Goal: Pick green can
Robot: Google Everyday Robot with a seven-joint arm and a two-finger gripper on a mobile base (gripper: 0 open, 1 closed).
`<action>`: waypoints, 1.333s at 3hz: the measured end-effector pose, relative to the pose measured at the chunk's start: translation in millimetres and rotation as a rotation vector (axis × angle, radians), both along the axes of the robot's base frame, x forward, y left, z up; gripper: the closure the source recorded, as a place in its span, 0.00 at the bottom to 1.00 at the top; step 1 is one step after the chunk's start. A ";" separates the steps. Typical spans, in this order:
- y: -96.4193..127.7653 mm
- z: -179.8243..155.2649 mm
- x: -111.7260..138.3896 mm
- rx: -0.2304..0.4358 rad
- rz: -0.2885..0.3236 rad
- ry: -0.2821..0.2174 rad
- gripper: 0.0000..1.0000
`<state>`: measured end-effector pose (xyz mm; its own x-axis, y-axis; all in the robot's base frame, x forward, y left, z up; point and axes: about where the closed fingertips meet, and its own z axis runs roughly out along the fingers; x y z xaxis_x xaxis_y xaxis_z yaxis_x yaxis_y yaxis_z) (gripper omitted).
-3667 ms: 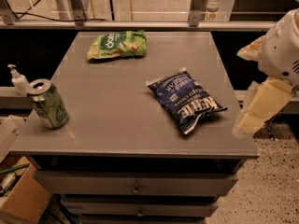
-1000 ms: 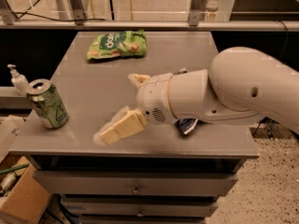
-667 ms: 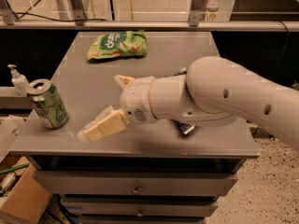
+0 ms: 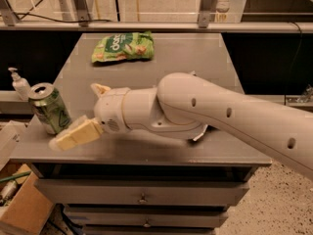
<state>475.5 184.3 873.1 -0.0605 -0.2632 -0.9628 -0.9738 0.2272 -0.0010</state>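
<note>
On the desk (image 4: pixel 195 53), my arm (image 4: pixel 220 111) reached across from 4 o'clock. The green can (image 4: pixel 49 107) stood upright at the desk's 9 o'clock edge. My jaws hung released just at its 3 o'clock. I needed to straddle it mid-body, then close slowly.

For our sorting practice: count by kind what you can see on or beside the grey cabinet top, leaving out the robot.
Drink cans: 1, the green can
Snack bags: 2, the green snack bag and the dark blue one
Pump bottles: 1, the pump bottle
Total: 4
The gripper hangs beside the can, fingers open; the arm may hide more.
</note>
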 end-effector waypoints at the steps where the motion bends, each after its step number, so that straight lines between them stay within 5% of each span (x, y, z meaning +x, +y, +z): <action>1: 33.5 -6.4 2.7 0.035 0.036 0.004 0.00; 2: 65.0 -5.0 6.7 0.070 0.067 0.006 0.00; 4: 89.2 9.3 13.6 0.118 0.058 0.018 0.41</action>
<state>489.1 273.5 882.4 -0.0662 -0.1521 -0.9861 -0.9850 0.1677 0.0403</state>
